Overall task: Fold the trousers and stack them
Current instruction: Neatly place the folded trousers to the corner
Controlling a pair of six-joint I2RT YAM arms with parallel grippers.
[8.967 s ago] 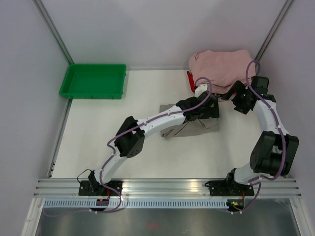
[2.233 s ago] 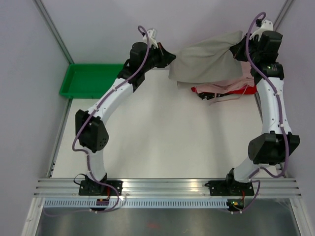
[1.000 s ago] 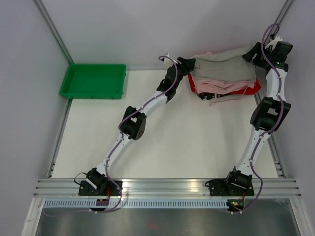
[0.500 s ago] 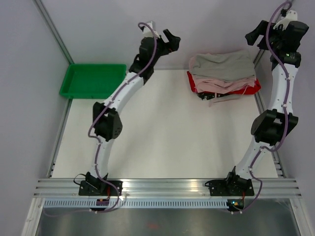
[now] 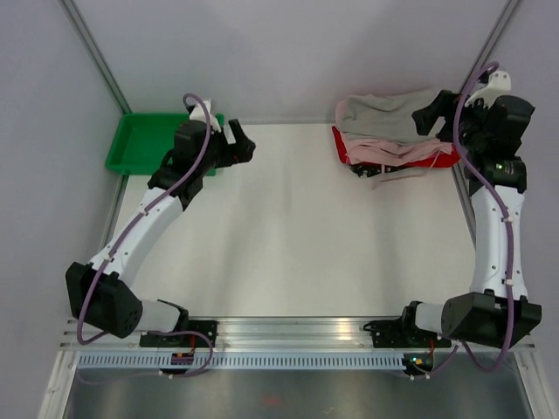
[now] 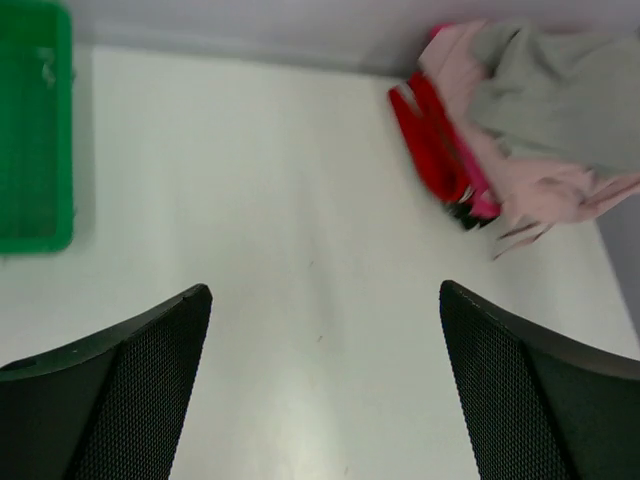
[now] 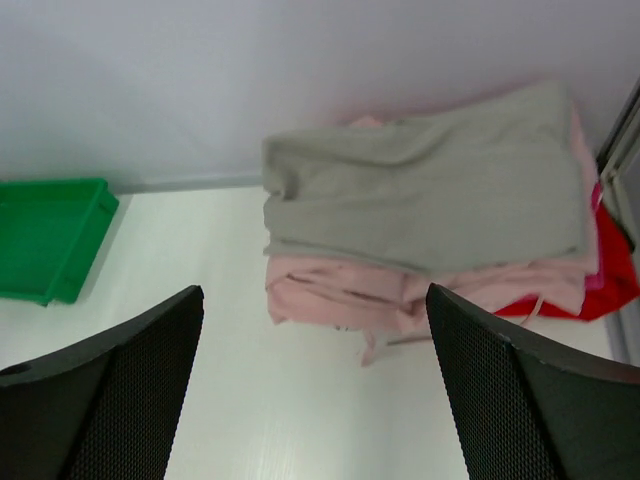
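Both arms have drawn back from the far wall. Left arm now is raised and bent, left gripper (image 5: 244,147) spread, empty, beside the green plastic tray (image 5: 144,144). Right arm stands tall, right gripper (image 5: 426,118) spread. Folded taupe fabric trousers (image 5: 390,111) top the pale pink garments (image 5: 384,150) at the bench's (image 5: 288,236) far right corner.

— How do my arms look on your feed?
— The left arm (image 5: 144,223) and the right arm (image 5: 493,236) are both white tubes, with chunky black joints (image 5: 100,301).
— Same on mine. I can see a purple cable (image 5: 203,109) looping along each arm, and the bases (image 5: 170,336) are black.
— On the wrist cameras I get the fingers (image 6: 110,400). They're broad, black and curved, with a fine mesh texture on the inner faces.
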